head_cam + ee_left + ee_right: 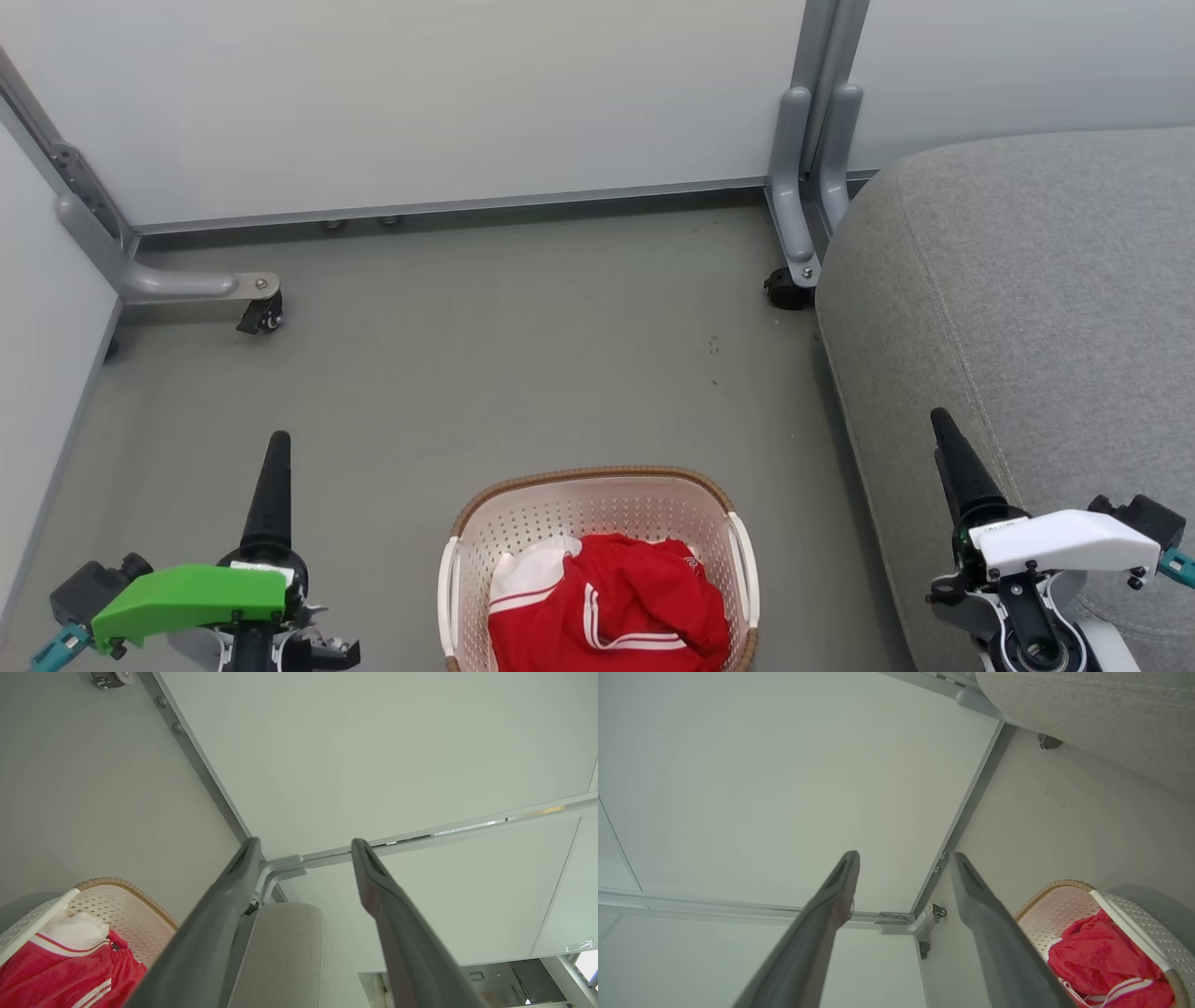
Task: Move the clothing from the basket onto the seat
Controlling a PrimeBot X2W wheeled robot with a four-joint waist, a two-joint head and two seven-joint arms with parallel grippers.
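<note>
- Find the clothing (611, 607) heaped in the basket (597, 474), red with white trim, piled against its near and right walls.
- Cannot tell how many pieces make up the heap.
- Place the basket on the floor (467, 373), close to its near edge, between the two grippers, with the seat (1027, 280) just beside it on the right.
- Read the left gripper (304, 845) as spread wide and empty, hanging above the floor to the left of the basket.
- Read the right gripper (904, 856) the same way: spread wide, gripping nothing, poised over the seat's left edge.
- Judge the step in hand as the first reach, with nothing lifted yet.
- Prefer the right gripper for the shorter carry to the seat.
- Tip the fingers downward and come in from above, through the basket's open top, clear of the woven rim and the white handles.
- Aim for a raised fold at the crest of the heap, not a flat stretch of cloth.
- Straddle a thick bunch and close fully before pulling, to guard against slipping.
- Lift straight up, high enough to carry any hanging hem over the rim; otherwise risk dragging or tipping a basket that looks light.
- Swing right and let go well in from the seat's edge, not on its rounded slope.
- Keep the left gripper free to steady the basket's left handle if needed.
</note>
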